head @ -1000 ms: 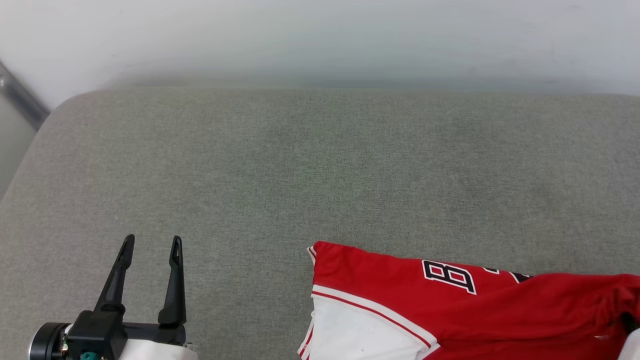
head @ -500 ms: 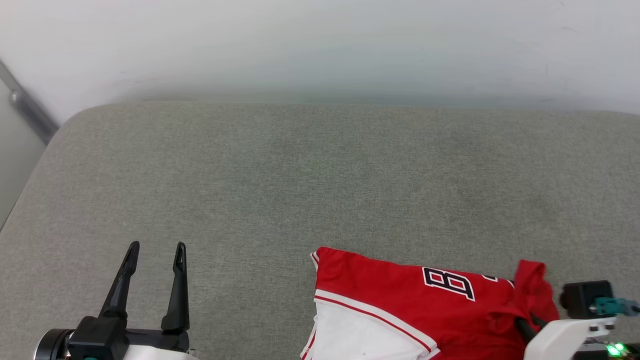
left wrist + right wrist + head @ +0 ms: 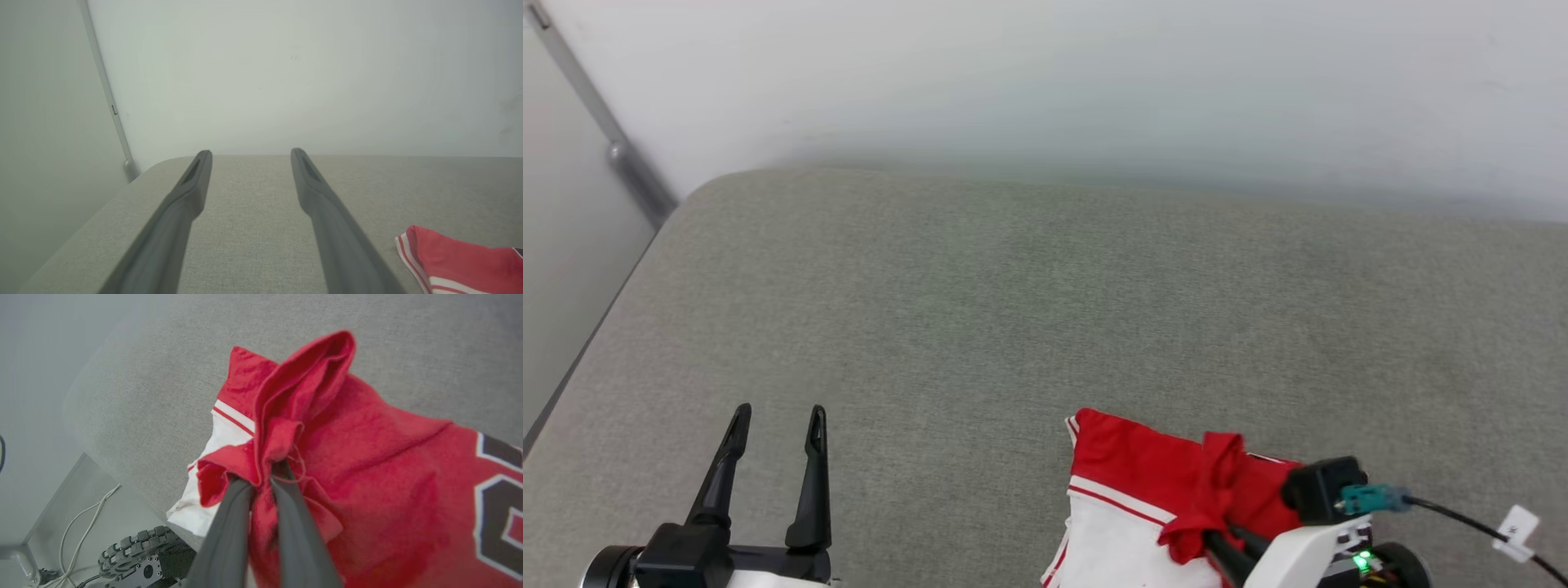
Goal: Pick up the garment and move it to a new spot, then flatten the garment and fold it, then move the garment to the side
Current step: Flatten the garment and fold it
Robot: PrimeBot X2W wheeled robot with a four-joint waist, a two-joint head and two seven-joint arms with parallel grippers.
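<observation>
The garment (image 3: 1143, 474) is a red jersey T-shirt with a white sleeve and striped trim, lying at the near edge of a grey cushion (image 3: 1045, 310). My right gripper (image 3: 1213, 535) is shut on a bunched red fold of it, lifted above the rest and carried over the shirt. In the right wrist view the fingers (image 3: 229, 522) pinch that fold of the garment (image 3: 367, 457), and black print shows at the right edge. My left gripper (image 3: 776, 418) stands open over bare cushion to the left, well apart from the shirt. The left wrist view shows the garment (image 3: 457, 257) at lower right.
A white wall (image 3: 1045, 82) rises behind the cushion, with a grey rail (image 3: 613, 147) at the far left. The cushion's left edge drops off. White cables (image 3: 86, 522) and a black tracked part (image 3: 139, 555) lie on the floor below its near edge.
My right gripper has come into view and carried the red fold leftward over the shirt, covering the black print. The camera has turned, shifting the picture. The left gripper has stayed open.
</observation>
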